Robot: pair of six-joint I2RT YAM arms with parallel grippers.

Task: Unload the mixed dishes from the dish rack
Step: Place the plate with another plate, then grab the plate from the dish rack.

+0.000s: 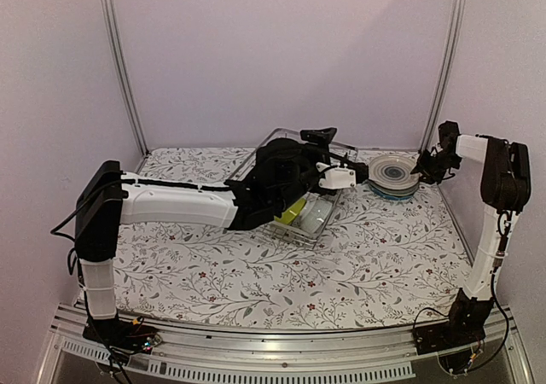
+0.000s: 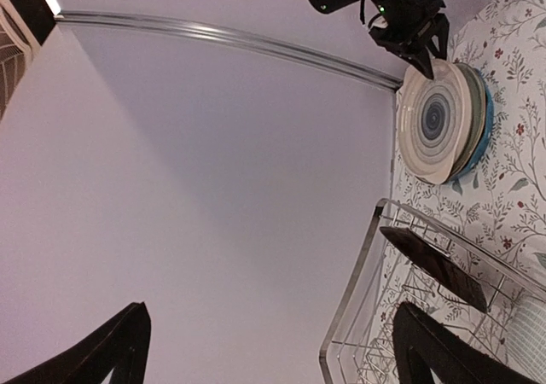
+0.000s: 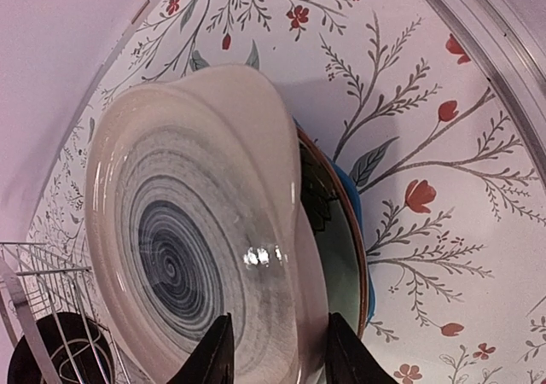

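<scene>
right of the dish rack [image 2: 351,277], four plates [image 1: 393,176] lie stacked.

Lab robot test cell, not a real kitchen. Plain lilac wall panels [image 1: 281,51] held in aluminium frame posts [image 1: 122,60], left arm [image 1: 171,205] and right arm [image 1: 486,239] bolted to a slotted metal rail [image 1: 281,350] at the near edge, loose cables [image 1: 58,226], floral cloth [image 1: 281,273] underneath.

Plate stack [image 1: 393,179] stands on the bench [image 1: 256,273], directly at my right jaws, with the rim of the top plate [image 3: 196,230] between them. Dish rack [image 2: 352,273] lies left of those jaws and beneath my left jaws. Some dishes rest in the rack.
</scene>
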